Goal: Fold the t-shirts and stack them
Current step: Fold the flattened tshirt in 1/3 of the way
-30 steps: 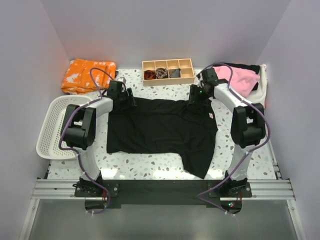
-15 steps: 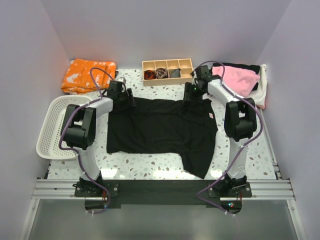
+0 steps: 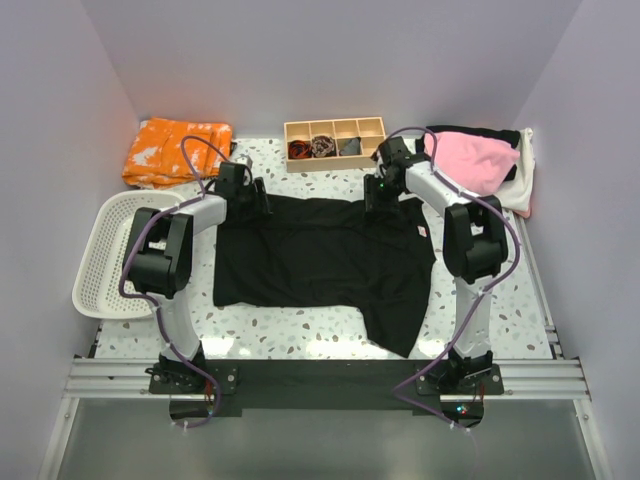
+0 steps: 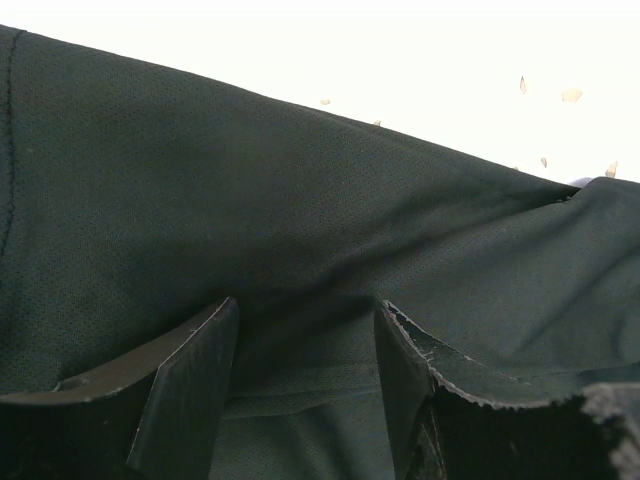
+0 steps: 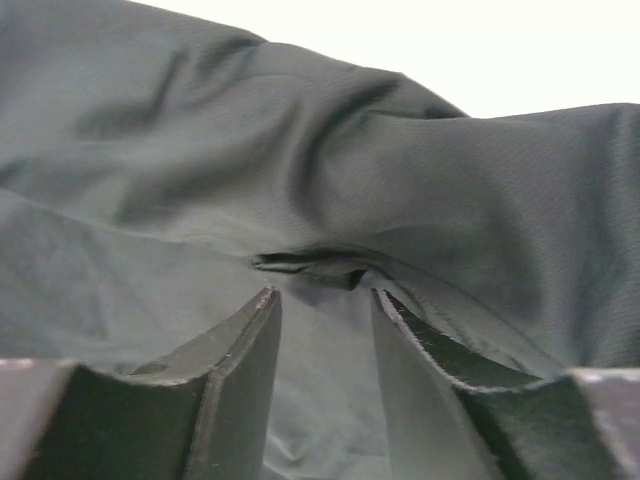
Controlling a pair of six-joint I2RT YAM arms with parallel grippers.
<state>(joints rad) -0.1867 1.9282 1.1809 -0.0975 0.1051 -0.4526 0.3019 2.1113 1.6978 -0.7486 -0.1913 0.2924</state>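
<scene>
A large black t-shirt (image 3: 320,255) lies spread on the table, with a small white label (image 3: 421,232) near its right side. My left gripper (image 3: 250,200) is at the shirt's back left corner. In the left wrist view the left gripper (image 4: 305,305) is open, with black cloth (image 4: 300,200) between and under the fingers (image 4: 190,390). My right gripper (image 3: 378,196) is at the shirt's back edge, right of the middle. In the right wrist view the right gripper (image 5: 324,295) is open over a fold of black cloth (image 5: 310,262). Pink, black and white shirts (image 3: 478,160) are piled at the back right.
An orange patterned cloth (image 3: 175,148) lies at the back left. A wooden compartment tray (image 3: 335,128) with small rolled fabric pieces stands at the back middle. A white basket (image 3: 100,270) stands at the left edge of the table.
My right gripper has moved left along the shirt's back edge, away from the pink pile. My left gripper has not moved.
</scene>
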